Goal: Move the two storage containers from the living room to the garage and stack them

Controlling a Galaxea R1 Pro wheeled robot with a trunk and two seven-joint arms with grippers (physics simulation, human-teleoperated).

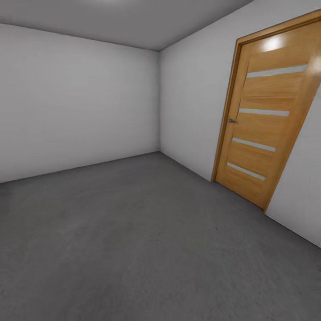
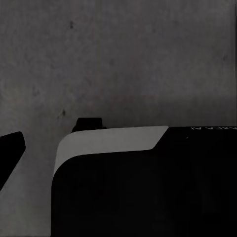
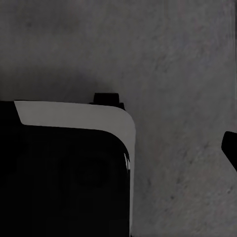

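**Garage corner, bare concrete underfoot**

Concrete floor (image 1: pixel 133 249) takes up the biggest share of what I can see from the head view: dark grey, rough and faintly speckled, running from the near edge back to where two plain white walls meet in a corner. The far wall (image 1: pixel 76 102) stands straight ahead and to the left, smooth and unmarked. The side wall (image 1: pixel 191 98) runs along the right, and a grey ceiling (image 1: pixel 133 22) closes the room above.

Set into that right wall is a wooden door (image 1: pixel 263 120), honey-coloured, with a matching frame, four pale horizontal strips across its panel and a small metal handle (image 1: pixel 232 120) on its left edge. It is shut, its foot meeting the concrete.

Both wrist views look down on the same speckled grey surface. In the left wrist view a big black body with a pale rounded top edge, part of the robot (image 2: pixel 143 187), fills the lower part, with a dark tip (image 2: pixel 10 148) at the side. The right wrist view shows a like black body with a pale band (image 3: pixel 69 173) and a dark sliver (image 3: pixel 230 148) at its margin. I cannot tell whether either gripper is spread or closed, nor whether it carries anything.

No red-orange bin is to be seen on this stretch of floor.
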